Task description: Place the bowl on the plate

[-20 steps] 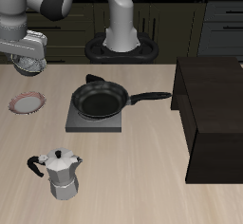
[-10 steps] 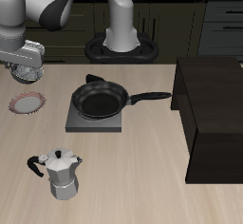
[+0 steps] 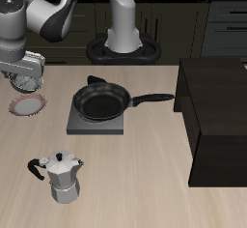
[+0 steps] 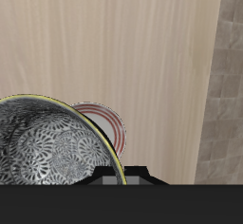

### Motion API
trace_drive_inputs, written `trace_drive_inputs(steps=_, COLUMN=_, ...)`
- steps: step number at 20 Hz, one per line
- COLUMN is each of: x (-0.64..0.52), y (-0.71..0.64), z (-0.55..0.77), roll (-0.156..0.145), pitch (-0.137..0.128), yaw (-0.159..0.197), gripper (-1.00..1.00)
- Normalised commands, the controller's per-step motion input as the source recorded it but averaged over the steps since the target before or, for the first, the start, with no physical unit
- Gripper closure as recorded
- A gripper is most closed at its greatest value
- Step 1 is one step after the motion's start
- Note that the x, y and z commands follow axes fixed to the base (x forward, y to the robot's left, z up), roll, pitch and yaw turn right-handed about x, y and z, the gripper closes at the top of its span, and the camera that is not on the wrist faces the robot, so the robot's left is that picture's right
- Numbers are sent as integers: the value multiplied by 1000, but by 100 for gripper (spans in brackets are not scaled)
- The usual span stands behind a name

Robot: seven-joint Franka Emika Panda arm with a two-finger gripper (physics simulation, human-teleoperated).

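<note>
Now the gripper [image 3: 25, 75], clamped on the small speckled grey-white bowl [image 3: 26, 79], has sunk closer, almost above the pink-rimmed round plate [image 3: 28, 104]; release looks near.

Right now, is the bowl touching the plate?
Apart. The exterior view shows the bowl held in the gripper above the plate, with table visible between them.

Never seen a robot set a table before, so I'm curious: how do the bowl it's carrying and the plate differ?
The bowl is up in the air in the gripper, while the plate lies flat on the table. The bowl is deep, with a grey speckled inside and a thin yellowish rim; the plate is flat, with a reddish-pink rim and a pale centre. Both are small and round.
</note>
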Motion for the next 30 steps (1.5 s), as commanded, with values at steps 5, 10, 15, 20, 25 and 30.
trace_drive_inputs(steps=5, x=9, y=-30, z=-148, roll=-16, pitch=31, yaw=18, gripper=100)
trace_drive_inputs(steps=10, x=-17, y=5, z=-126, roll=-4, pitch=20, yaw=2, gripper=100)
trace_drive_inputs(steps=15, x=-120, y=11, z=-127, roll=-3, pitch=8, yaw=7, gripper=100)
trace_drive_inputs(steps=20, x=-96, y=34, z=-139, roll=-5, pitch=13, yaw=21, gripper=100)
trace_drive_inputs(steps=25, x=-69, y=-31, z=-151, roll=-11, pitch=14, yaw=10, gripper=100)
trace_drive_inputs(steps=30, x=-6, y=-7, z=-108, roll=-5, pitch=12, yaw=10, gripper=100)
